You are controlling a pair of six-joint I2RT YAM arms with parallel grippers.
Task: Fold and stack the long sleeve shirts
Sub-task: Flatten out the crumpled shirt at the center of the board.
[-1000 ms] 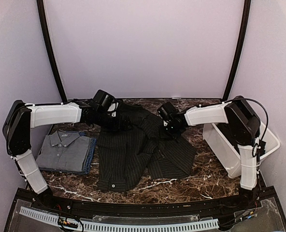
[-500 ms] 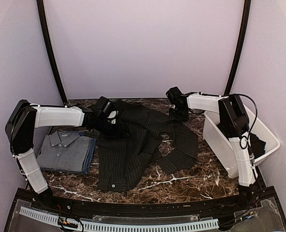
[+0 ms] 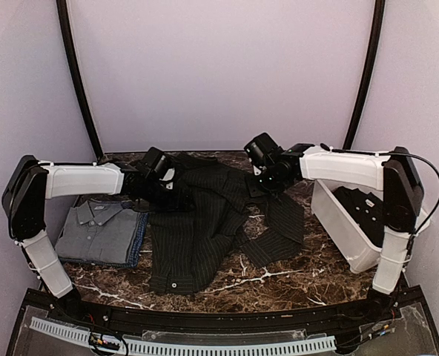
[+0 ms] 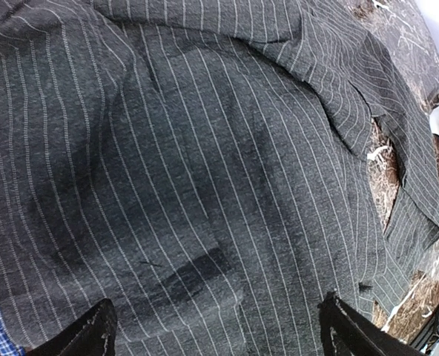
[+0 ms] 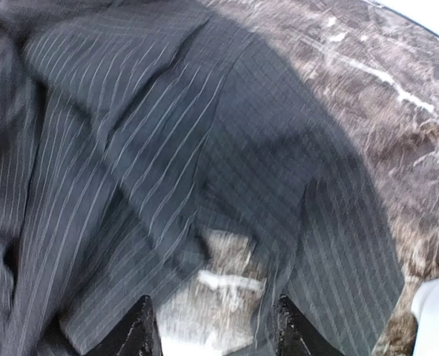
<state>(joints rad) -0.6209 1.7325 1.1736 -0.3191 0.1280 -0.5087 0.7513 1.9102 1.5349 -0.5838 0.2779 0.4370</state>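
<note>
A charcoal pinstriped shirt (image 3: 201, 230) lies spread on the marble table, collar toward the back, its right sleeve (image 3: 279, 222) out to the right. My left gripper (image 3: 166, 185) is open and empty just above the shirt's upper left; the left wrist view shows its fingertips (image 4: 93, 334) wide apart over the pinstriped cloth (image 4: 205, 170). My right gripper (image 3: 268, 176) is open and empty over the shirt's upper right; the right wrist view shows the sleeve cloth (image 5: 167, 126) and bare table below it. A folded grey shirt (image 3: 97, 228) lies on a blue one (image 3: 139, 239) at the left.
A white plastic tub (image 3: 345, 230) stands at the right edge with a dark shirt (image 3: 364, 206) in it. The lilac back wall is close behind both grippers. Bare marble table (image 3: 294, 278) shows along the front.
My right arm rose over the shirt's upper right. My left gripper has barely moved.
</note>
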